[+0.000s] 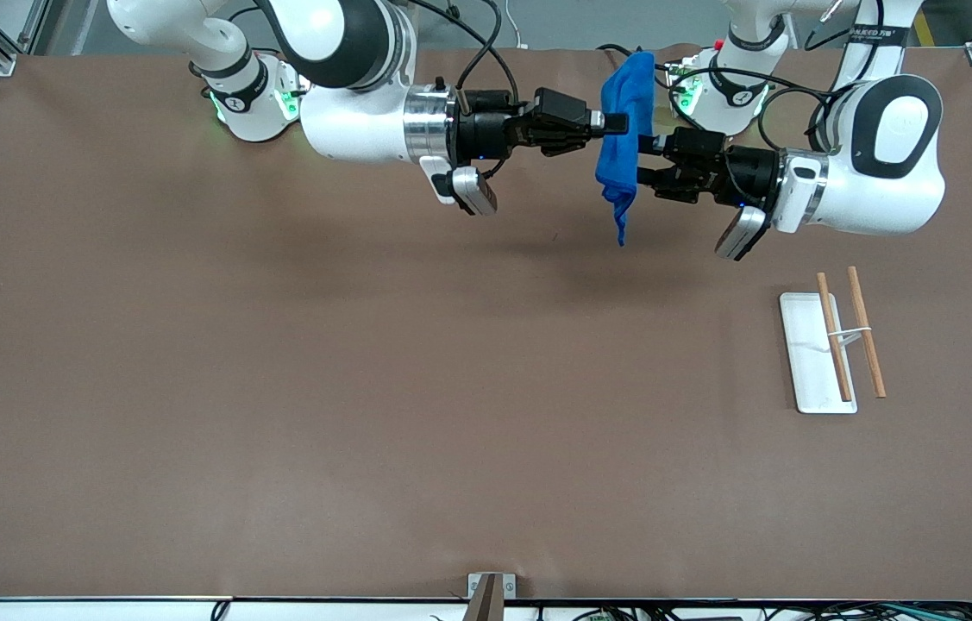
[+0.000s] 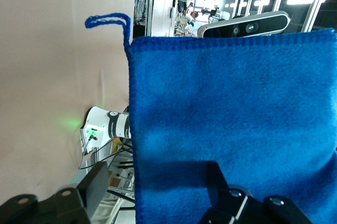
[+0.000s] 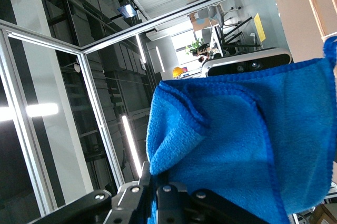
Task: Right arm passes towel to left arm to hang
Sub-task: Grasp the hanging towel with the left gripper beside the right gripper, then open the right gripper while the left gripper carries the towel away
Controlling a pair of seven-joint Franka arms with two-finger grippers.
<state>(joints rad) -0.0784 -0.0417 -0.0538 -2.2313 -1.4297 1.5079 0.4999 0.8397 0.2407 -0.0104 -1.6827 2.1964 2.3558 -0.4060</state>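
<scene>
Towel [image 1: 623, 129] — bright blue, draped, hemmed — in closed right claw [image 1: 615, 123]; left claw [image 1: 646, 160] open astride it.

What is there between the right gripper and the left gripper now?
Only the towel. In the front view it hangs in the air between the right gripper and the left gripper; the right one pinches it.

The bright blue towel [image 1: 623, 129] hangs up in the air over the bench, between the two robot arms. The right claw [image 1: 615, 123] pinches it tight at its upper edge. The left claw [image 1: 648, 159] sits around its other edge, fingers spread.
</scene>
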